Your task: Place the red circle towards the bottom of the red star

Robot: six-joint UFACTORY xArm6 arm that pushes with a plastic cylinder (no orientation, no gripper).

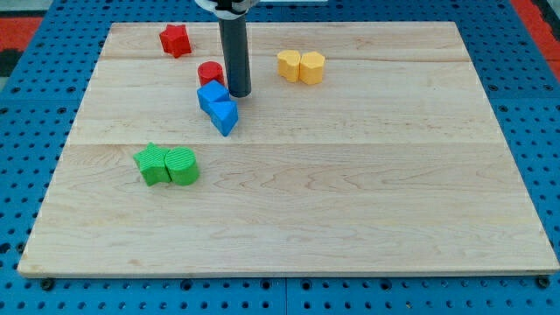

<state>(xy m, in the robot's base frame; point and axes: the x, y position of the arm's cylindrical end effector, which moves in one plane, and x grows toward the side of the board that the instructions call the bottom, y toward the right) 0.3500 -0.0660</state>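
Observation:
The red circle (pixel 210 73) lies on the wooden board near the view's top, left of centre. The red star (pixel 175 39) lies above and to the left of it, close to the board's top edge, with a gap between them. My tip (pixel 240 93) rests on the board just to the right of the red circle and a little lower, right beside the upper blue block. The rod rises straight up from there to the view's top.
Two blue blocks (pixel 217 105) touch each other just below the red circle. Two yellow blocks (pixel 301 66) sit side by side right of the rod. Two green blocks (pixel 167 164) sit together at the left middle. The wooden board (pixel 350 192) lies on a blue perforated surface.

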